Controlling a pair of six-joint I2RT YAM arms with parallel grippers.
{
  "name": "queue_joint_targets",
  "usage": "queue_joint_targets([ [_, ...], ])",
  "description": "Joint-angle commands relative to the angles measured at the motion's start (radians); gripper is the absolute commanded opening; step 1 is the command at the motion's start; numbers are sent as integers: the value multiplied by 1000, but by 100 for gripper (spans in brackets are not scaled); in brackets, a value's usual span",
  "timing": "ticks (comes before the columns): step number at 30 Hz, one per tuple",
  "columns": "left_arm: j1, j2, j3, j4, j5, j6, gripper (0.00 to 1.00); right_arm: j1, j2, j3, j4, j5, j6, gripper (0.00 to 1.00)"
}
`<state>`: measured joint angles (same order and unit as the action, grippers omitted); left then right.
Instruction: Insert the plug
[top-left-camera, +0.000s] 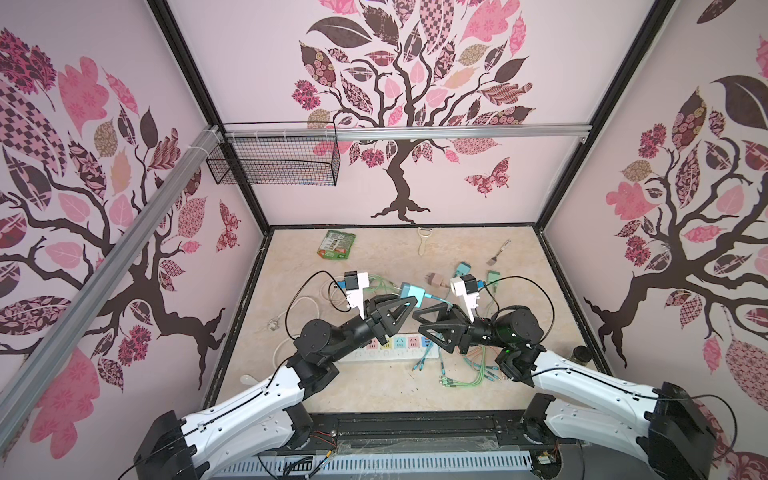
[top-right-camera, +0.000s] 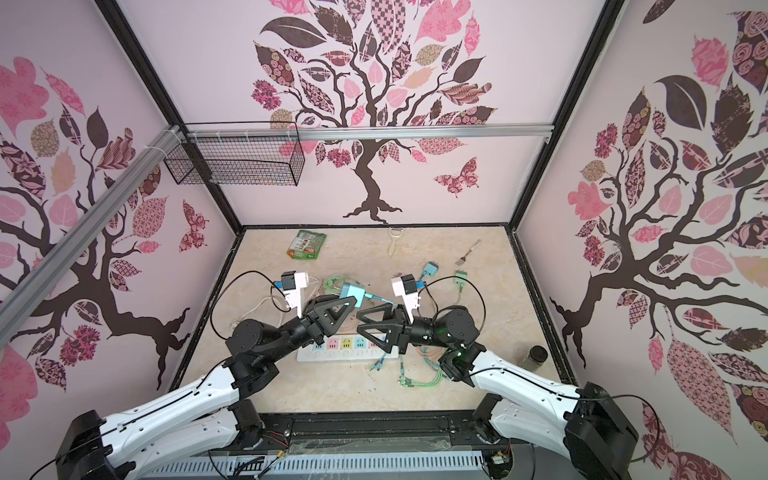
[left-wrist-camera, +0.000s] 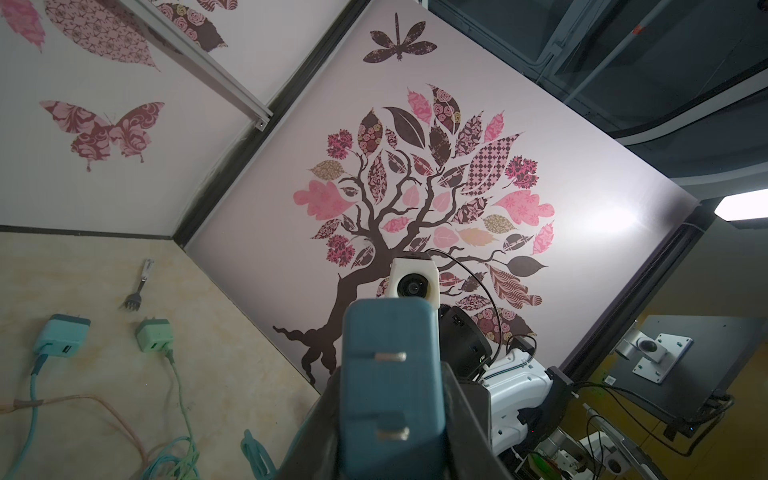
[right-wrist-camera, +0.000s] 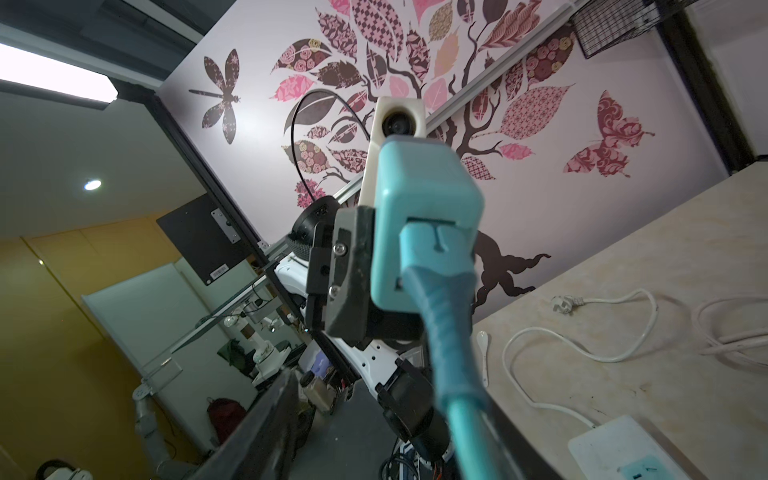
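The plug is a teal block held in the air above the middle of the table. My left gripper is shut on its sides. In the left wrist view the plug shows its two metal prongs between the fingers. Its teal cable runs to my right gripper, which faces the left one. The right wrist view shows the cable leaving the plug's back and passing one finger, with the jaws wide apart. Under both grippers lies a white power strip with coloured sockets.
Spare chargers and a brownish plug lie behind the grippers. A green packet, a peeler and a fork are near the back wall. Loose green cables, a dark jar and a white cord lie around.
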<state>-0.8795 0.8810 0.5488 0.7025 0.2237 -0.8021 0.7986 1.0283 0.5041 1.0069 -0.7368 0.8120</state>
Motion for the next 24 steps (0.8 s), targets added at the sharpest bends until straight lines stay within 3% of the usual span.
queue_joint_targets([
  [1,4,-42,58,-69,-34,62,0,5,-23,31,-14,-135,3,61],
  [9,3,-18,31,-32,-48,25,0,4,-102,55,-70,-120,-58,59],
  [15,4,-7,17,15,-32,-7,0,5,-158,39,-122,94,-108,47],
  [24,4,-1,-18,122,-13,-38,0,4,-44,29,70,194,15,36],
])
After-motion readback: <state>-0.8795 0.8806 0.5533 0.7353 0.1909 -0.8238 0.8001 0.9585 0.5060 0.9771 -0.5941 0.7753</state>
